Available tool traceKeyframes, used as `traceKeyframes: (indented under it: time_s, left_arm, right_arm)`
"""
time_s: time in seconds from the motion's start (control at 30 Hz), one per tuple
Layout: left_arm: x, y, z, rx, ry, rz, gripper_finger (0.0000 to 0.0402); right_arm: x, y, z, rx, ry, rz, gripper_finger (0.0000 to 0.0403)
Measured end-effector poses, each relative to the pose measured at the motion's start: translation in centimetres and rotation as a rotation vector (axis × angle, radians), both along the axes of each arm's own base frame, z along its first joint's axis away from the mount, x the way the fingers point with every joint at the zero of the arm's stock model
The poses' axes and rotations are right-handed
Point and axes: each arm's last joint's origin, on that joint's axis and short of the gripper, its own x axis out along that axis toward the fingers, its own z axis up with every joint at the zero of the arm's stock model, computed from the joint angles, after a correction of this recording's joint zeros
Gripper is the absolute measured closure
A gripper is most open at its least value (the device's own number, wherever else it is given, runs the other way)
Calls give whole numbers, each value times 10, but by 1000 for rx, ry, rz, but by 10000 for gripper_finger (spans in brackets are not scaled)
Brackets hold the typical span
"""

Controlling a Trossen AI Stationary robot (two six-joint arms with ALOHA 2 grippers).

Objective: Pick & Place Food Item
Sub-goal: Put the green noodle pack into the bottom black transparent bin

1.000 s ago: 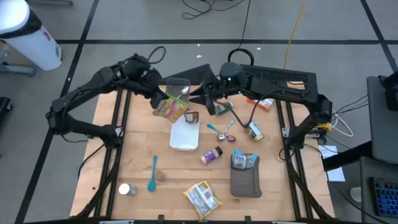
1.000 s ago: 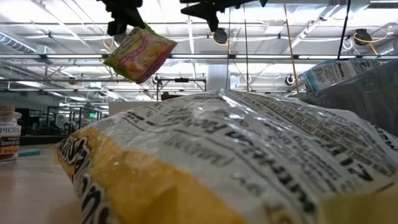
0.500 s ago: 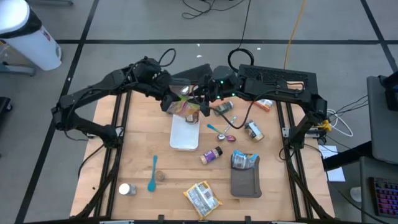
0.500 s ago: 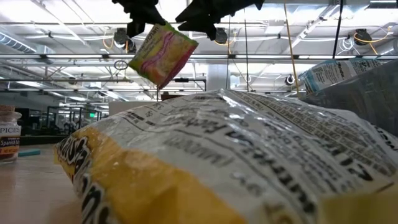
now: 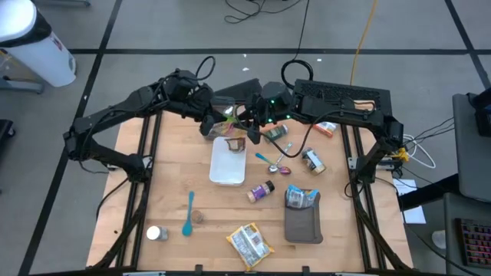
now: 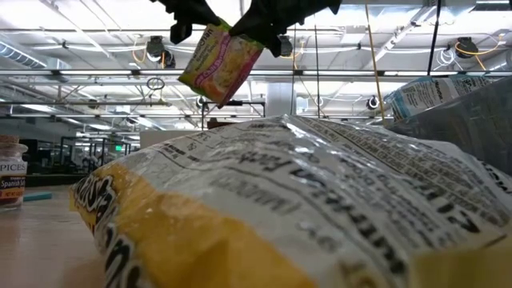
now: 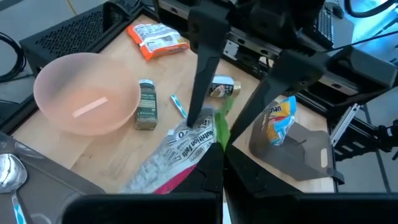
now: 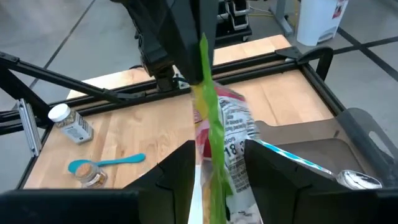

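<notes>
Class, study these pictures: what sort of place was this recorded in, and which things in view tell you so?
Probably a robotics lab in a large industrial hall: a wooden table in a metal frame, taped lines on the grey floor, and ceiling trusses with strip lights in the low view.

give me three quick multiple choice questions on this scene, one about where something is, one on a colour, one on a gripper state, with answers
1. Where is the snack packet?
A. flat on the white tray
B. held up in the air between both grippers
C. inside the pink bowl

2. What colour is the spoon lying near the table's front left?
A. red
B. black
C. blue

3. How does the left gripper stand?
A. shut on the snack packet
B. wide open and empty
C. parked off the table

Answers:
1. B, the snack packet hangs clear of the white tray, with the right gripper straddling its edge.
2. C, the spoon is blue in the high view.
3. A, the left gripper pinches the packet's edge between closed fingers.
</notes>
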Motion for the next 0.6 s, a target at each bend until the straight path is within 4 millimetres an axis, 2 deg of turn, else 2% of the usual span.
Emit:
traceKeyframes:
  time_s: [0.17,0.27,0.6]
  left_arm:
    - [1,-1,1,7,-13,-5,401]
    - [2,-1,2,9,-26,-10,401]
    - [2,-1,2,17,-19,-16,401]
  right_arm:
    - [0,1,0,18,2,-2,276]
    - [0,1,-1,20,10,-1,291]
    - [0,1,-1,20,12,0,392]
